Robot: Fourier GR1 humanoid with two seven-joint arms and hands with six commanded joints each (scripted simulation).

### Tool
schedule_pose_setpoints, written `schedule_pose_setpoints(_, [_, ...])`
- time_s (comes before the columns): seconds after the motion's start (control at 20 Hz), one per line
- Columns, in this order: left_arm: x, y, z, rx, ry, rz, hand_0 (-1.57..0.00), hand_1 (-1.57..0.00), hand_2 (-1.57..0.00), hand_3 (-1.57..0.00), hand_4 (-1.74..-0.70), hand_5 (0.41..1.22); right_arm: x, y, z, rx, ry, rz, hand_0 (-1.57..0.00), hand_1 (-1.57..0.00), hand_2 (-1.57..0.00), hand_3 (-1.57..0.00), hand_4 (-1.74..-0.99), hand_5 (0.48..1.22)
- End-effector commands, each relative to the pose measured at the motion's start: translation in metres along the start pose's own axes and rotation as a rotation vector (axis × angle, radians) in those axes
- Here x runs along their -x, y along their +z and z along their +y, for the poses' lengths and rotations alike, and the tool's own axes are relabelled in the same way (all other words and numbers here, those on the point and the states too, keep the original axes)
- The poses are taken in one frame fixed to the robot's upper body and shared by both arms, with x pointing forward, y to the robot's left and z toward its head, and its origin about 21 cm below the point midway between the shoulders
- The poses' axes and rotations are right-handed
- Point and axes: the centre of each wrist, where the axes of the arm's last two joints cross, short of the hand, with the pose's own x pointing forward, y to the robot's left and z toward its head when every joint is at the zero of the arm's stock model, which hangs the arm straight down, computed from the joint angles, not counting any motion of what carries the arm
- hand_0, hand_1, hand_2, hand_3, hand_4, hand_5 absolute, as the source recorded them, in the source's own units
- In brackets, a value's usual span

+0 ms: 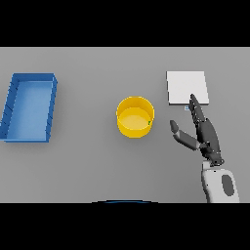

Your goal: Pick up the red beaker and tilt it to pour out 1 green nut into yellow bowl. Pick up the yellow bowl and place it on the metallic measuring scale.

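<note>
The yellow bowl (135, 116) stands upright on the grey table near the middle of the head view, with a tiny green speck at its right inner wall. The metallic measuring scale (187, 87), a pale flat square, lies to the bowl's upper right. My right hand (204, 131) is open, fingers straight and pointing away from me, thumb spread toward the bowl. It hovers to the right of the bowl, a small gap apart, with its fingertips over the scale's near edge. No red beaker shows. My left hand is out of view.
A blue rectangular tray (29, 107) sits at the far left of the table, open side up.
</note>
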Motion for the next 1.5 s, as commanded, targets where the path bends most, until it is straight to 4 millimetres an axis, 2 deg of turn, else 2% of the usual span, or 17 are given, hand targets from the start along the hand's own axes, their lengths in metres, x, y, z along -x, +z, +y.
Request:
schedule_pose_setpoints(0.0, [0.015, -0.001, -0.009, 0.007, 0.017, 0.051, -1.57, -1.57, -1.57, -1.44, -1.73, 1.221, 0.003, 0.001, -0.002, -0.008, -0.009, 0.005, 0.0, 0.0, 0.0, 0.0, -1.276, 0.654])
schedule_pose_setpoints(0.15, [0.05, -0.002, -0.043, 0.068, 0.133, 0.181, -1.57, -1.57, -1.57, -1.5, -1.74, 1.221, 0.004, 0.002, -0.002, -0.006, -0.002, -0.004, 0.0, 0.0, 0.0, 0.0, -1.285, 0.663])
schedule_pose_setpoints(0.2, [0.059, 0.0, -0.058, 0.079, 0.171, 0.201, -1.57, -1.57, -1.57, -1.44, -1.74, 1.221, 0.005, 0.001, -0.003, -0.008, 0.016, -0.002, 0.0, 0.0, 0.0, 0.0, -1.293, 0.667])
schedule_pose_setpoints(0.25, [0.065, 0.002, -0.071, 0.101, 0.194, 0.246, -1.57, -1.57, -1.57, -1.46, -1.74, 1.221, 0.003, -0.002, -0.002, -0.013, 0.011, -0.002, 0.0, 0.0, 0.0, 0.0, -1.302, 0.671])
schedule_pose_setpoints(0.3, [0.075, 0.005, -0.081, 0.107, 0.235, 0.275, -1.57, -1.57, -1.57, -1.42, -1.74, 1.221, 0.005, -0.004, -0.002, -0.018, 0.007, 0.007, 0.0, 0.0, 0.0, 0.0, -1.307, 0.677])
schedule_pose_setpoints(0.4, [0.094, 0.012, -0.101, 0.118, 0.31, 0.33, -1.57, -1.57, -1.57, -1.47, -1.74, 1.221, 0.006, -0.002, -0.003, -0.022, 0.017, -0.003, 0.0, 0.0, 0.0, 0.0, -1.306, 0.688])
schedule_pose_setpoints(0.55, [0.109, 0.027, -0.117, 0.116, 0.339, 0.387, -1.57, -1.57, -1.57, -1.52, -1.74, 1.221, 0.005, 0.002, -0.003, -0.025, 0.018, -0.018, 0.0, 0.0, 0.0, 0.0, -1.304, 0.707])
schedule_pose_setpoints(0.7, [0.119, 0.045, -0.134, 0.093, 0.36, 0.394, -1.57, -1.57, -1.57, -1.41, -1.74, 1.221, 0.007, 0.0, -0.004, -0.025, 0.034, -0.006, 0.0, 0.0, 0.0, 0.0, -1.309, 0.72])
schedule_pose_setpoints(0.85, [0.125, 0.061, -0.138, 0.09, 0.378, 0.401, -1.57, -1.57, -1.57, -1.34, -1.74, 1.221, 0.007, 0.001, -0.003, -0.025, 0.048, -0.012, 0.0, 0.0, 0.0, 0.0, -1.327, 0.724])
schedule_pose_setpoints(0.95, [0.125, 0.065, -0.144, 0.091, 0.397, 0.407, -1.57, -1.57, -1.57, -1.32, -1.74, 1.146, 0.006, 0.002, -0.003, -0.024, 0.038, -0.012, 0.0, 0.0, 0.0, 0.0, -1.335, 0.725])
schedule_pose_setpoints(1.0, [0.124, 0.069, -0.147, 0.095, 0.401, 0.401, -1.57, -1.57, -1.57, -1.37, -1.68, 1.106, 0.005, 0.002, 0.001, -0.028, 0.038, -0.004, 0.0, 0.0, 0.0, 0.0, -1.336, 0.727])
schedule_pose_setpoints(1.1, [0.125, 0.077, -0.155, 0.119, 0.408, 0.397, -1.57, -1.57, -1.57, -1.44, -1.59, 0.962, 0.003, 0.001, -0.002, -0.02, 0.047, -0.017, 0.0, 0.0, 0.0, 0.0, -1.326, 0.728])
schedule_pose_setpoints(1.15, [0.124, 0.082, -0.156, 0.132, 0.411, 0.383, -1.57, -1.57, -1.57, -1.27, -1.5, 0.896, 0.004, 0.001, -0.002, -0.017, 0.047, -0.008, 0.0, 0.0, 0.0, 0.0, -1.326, 0.73])
schedule_pose_setpoints(1.25, [0.124, 0.089, -0.158, 0.178, 0.408, 0.369, -1.57, -1.57, -1.57, -0.93, -1.25, 0.81, 0.004, -0.001, -0.003, -0.021, 0.042, -0.014, 0.0, 0.0, 0.0, 0.0, -1.327, 0.73])
schedule_pose_setpoints(1.3, [0.124, 0.094, -0.152, 0.202, 0.425, 0.339, -1.57, -1.52, -1.41, -0.85, -1.13, 0.779, 0.004, 0.001, -0.005, -0.018, 0.038, -0.013, 0.0, 0.0, 0.0, 0.0, -1.325, 0.731])
schedule_pose_setpoints(1.35, [0.122, 0.097, -0.149, 0.235, 0.455, 0.312, -1.44, -1.29, -1.16, -0.71, -1.05, 0.757, 0.006, 0.002, -0.003, -0.021, 0.045, -0.003, 0.0, 0.0, 0.0, 0.0, -1.32, 0.731])
schedule_pose_setpoints(1.45, [0.124, 0.101, -0.142, 0.284, 0.475, 0.285, -0.98, -0.83, -0.75, -0.46, -0.92, 0.716, 0.006, 0.002, -0.004, -0.021, 0.036, -0.009, 0.0, 0.0, 0.0, 0.0, -1.321, 0.727])
